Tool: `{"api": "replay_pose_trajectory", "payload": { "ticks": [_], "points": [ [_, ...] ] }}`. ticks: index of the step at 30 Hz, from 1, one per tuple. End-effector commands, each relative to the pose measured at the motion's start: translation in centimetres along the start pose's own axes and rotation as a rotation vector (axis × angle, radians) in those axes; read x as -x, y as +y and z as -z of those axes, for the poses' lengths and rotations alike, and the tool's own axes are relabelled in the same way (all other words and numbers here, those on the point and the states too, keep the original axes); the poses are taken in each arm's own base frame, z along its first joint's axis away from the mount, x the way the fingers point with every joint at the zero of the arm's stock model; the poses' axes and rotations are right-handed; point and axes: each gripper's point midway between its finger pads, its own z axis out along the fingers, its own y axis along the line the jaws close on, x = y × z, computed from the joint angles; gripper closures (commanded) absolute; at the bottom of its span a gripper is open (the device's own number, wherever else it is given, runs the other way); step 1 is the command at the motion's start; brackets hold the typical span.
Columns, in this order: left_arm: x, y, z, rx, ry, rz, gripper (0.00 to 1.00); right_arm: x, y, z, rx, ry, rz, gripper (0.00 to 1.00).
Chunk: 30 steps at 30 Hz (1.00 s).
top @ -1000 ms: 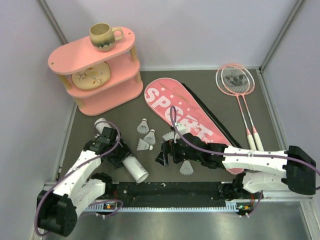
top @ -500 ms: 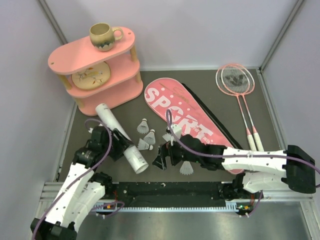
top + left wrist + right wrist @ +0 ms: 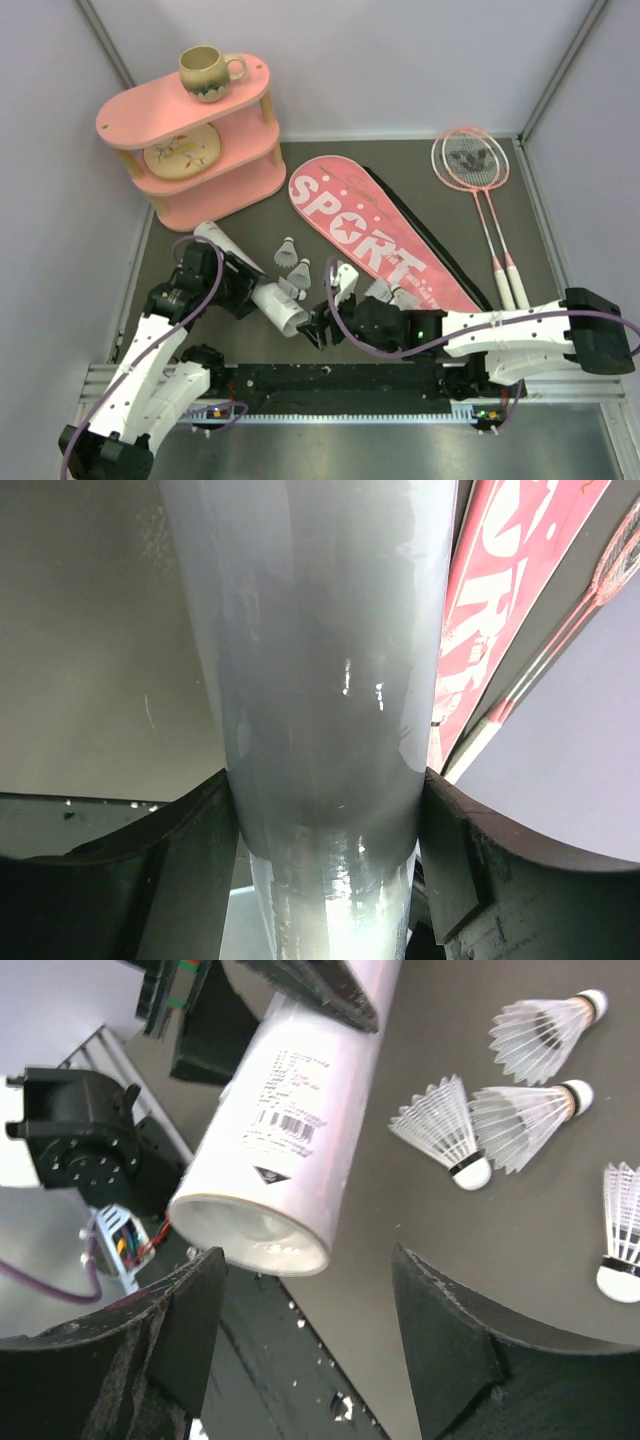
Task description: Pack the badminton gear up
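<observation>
Black right gripper (image 3: 318, 328), low centre of the top view: jaws apart, nothing between them. In the right wrist view its fingers (image 3: 150, 1350) frame bare dark mat. The open mouth of the white tube (image 3: 282, 310) sits just above the frame-left finger; can't tell if they touch.

The tube runs diagonally from upper left to lower right, in the lower left of the top view, with barcode print on its side. The left gripper (image 3: 236, 284) is clamped round the tube at mid-length. In the left wrist view both pads press the tube's sides.

Shuttlecocks (image 3: 525, 1120): four show in the right part of the right wrist view, lying on the mat, clear of the tube. The top view has a loose cluster of them at centre, between the tube and the pink bag (image 3: 372, 232); a couple lie at the bag's lower edge.

The bag lies flat at centre, SPORT lettering up, wide end to the upper left. A black edge runs along its right side, and the right arm crosses its lower end.

Two pink rackets (image 3: 470, 160) are in the upper right. Their heads overlap, handles pointing down-frame just right of the bag.

A pink shelf (image 3: 240, 185) stands in the upper left with a brown mug (image 3: 208, 72) on its top tier and a cream dish (image 3: 180, 152) on the middle tier.
</observation>
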Motion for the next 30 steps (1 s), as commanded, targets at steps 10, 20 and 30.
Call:
{"api": "replay_pose_trajectory", "payload": {
  "ticks": [10, 20, 30],
  "points": [
    [-1.2, -1.3, 0.2, -0.044, 0.079, 0.093, 0.77, 2.8, -0.5, -1.2, -0.048, -0.175, 0.008, 0.56],
    [-1.7, -0.4, -0.7, -0.043, 0.108, 0.078, 0.61, 4.5, 0.4, -1.6, -0.040, -0.213, -0.028, 0.98],
    [-0.7, -0.2, -0.1, -0.104, 0.025, -0.150, 0.02, 5.0, -0.6, -1.1, -0.044, -0.148, -0.182, 1.00]
  ]
}}
